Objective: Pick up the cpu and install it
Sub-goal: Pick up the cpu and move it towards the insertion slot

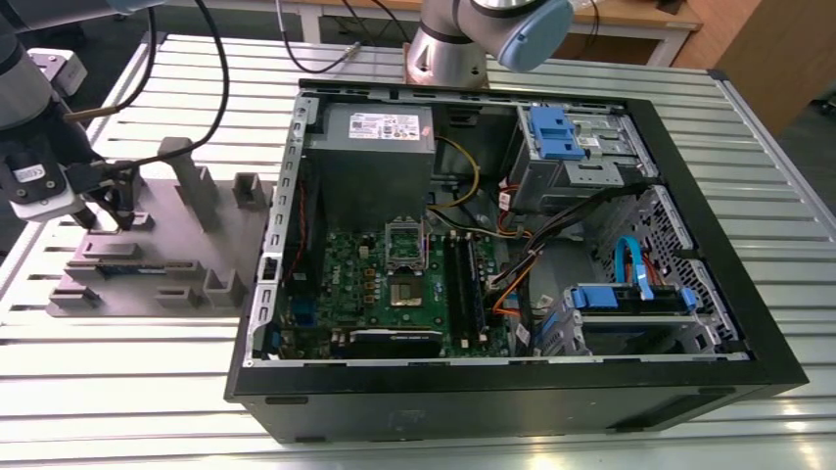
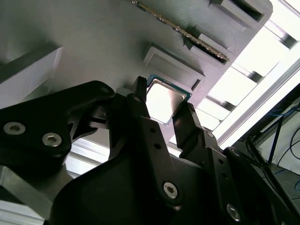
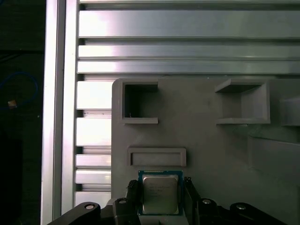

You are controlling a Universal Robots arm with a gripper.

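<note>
The cpu (image 2: pixel 164 99) (image 3: pixel 160 194), a small square chip with a shiny silver top, sits between my two black fingers in both wrist views. It lies at the mauve-grey tray (image 1: pixel 157 257) surface, just beside a raised rectangular frame (image 3: pixel 157 157). My gripper (image 1: pixel 108 217) (image 2: pixel 163 102) (image 3: pixel 161 190) stands over the tray's end at the exterior view's left, shut on the cpu, with a fingertip against each of two opposite edges. The metal-framed socket (image 1: pixel 402 294) with a dark centre is on the green motherboard inside the open computer case (image 1: pixel 731 323).
Upright blocks (image 1: pixel 190 181) rise from the tray close to my gripper. A thin circuit strip (image 2: pixel 180 32) lies in a tray slot. The slatted metal table (image 3: pixel 187 28) runs around the tray. The arm's base (image 1: pixel 451 49) stands behind the case, and cables hang above.
</note>
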